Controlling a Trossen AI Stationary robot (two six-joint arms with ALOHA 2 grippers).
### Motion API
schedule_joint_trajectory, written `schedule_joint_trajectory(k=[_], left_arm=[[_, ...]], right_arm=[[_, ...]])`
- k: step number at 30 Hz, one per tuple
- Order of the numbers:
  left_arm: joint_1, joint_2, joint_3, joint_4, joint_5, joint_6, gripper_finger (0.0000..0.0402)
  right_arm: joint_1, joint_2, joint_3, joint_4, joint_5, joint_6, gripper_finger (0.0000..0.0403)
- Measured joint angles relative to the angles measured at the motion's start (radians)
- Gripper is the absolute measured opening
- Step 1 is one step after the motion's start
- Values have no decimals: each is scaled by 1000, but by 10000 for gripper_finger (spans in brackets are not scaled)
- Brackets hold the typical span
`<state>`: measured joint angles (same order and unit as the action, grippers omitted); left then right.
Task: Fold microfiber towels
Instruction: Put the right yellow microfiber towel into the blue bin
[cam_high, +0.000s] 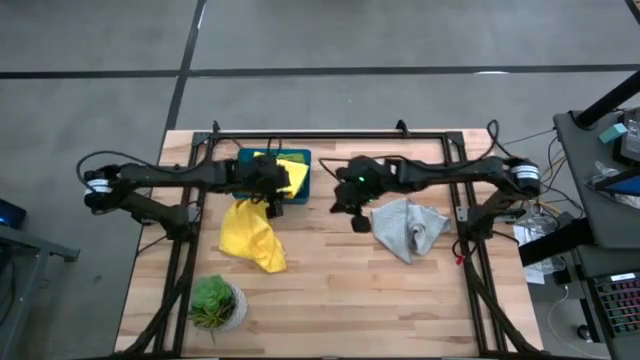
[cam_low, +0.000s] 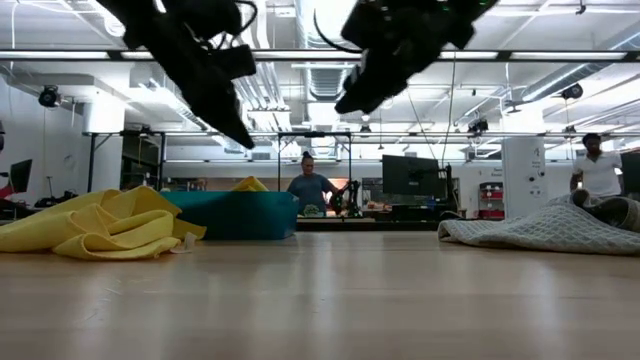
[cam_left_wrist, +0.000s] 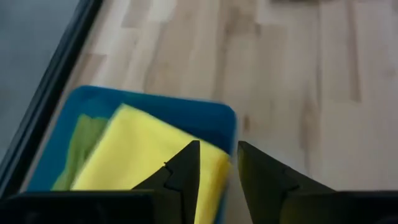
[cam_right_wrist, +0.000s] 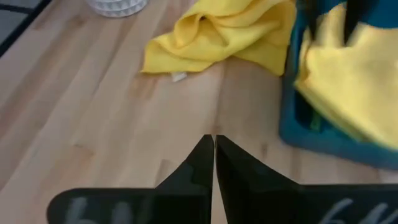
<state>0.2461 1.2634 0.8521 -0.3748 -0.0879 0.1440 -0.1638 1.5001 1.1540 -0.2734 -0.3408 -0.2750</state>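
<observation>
A folded yellow towel (cam_left_wrist: 140, 155) lies in the teal tray (cam_left_wrist: 155, 107) on top of a lime green towel (cam_left_wrist: 78, 146). My left gripper (cam_left_wrist: 217, 168) hangs open above the tray's near corner, with nothing between its fingers. A second yellow towel (cam_high: 250, 235) lies crumpled on the table in front of the tray. A pale grey towel (cam_high: 408, 228) lies rumpled on the right part of the table. My right gripper (cam_right_wrist: 214, 149) is shut and empty, raised above the bare wood between the two loose towels.
A small potted plant (cam_high: 215, 302) stands near the front left corner. The black frame rails (cam_high: 330, 135) run along the far edge and down both sides. Bare wood lies between the crumpled yellow towel and the grey towel. People stand in the room beyond the table.
</observation>
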Motion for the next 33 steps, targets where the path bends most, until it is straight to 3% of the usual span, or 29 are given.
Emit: schedule_joint_trajectory(k=[4, 12, 23, 33], left_arm=[[74, 76, 59, -14, 38, 67, 75], [239, 281, 291, -201, 253, 297, 83], [339, 542, 469, -296, 229, 431, 185], [374, 583, 476, -289, 209, 447, 189]], right_arm=[[7, -84, -141, 134, 1, 55, 8], [7, -193, -342, 350, 2, 125, 9], [6, -210, -427, 429, 2, 122, 9], [2, -209, -431, 428, 4, 80, 9]])
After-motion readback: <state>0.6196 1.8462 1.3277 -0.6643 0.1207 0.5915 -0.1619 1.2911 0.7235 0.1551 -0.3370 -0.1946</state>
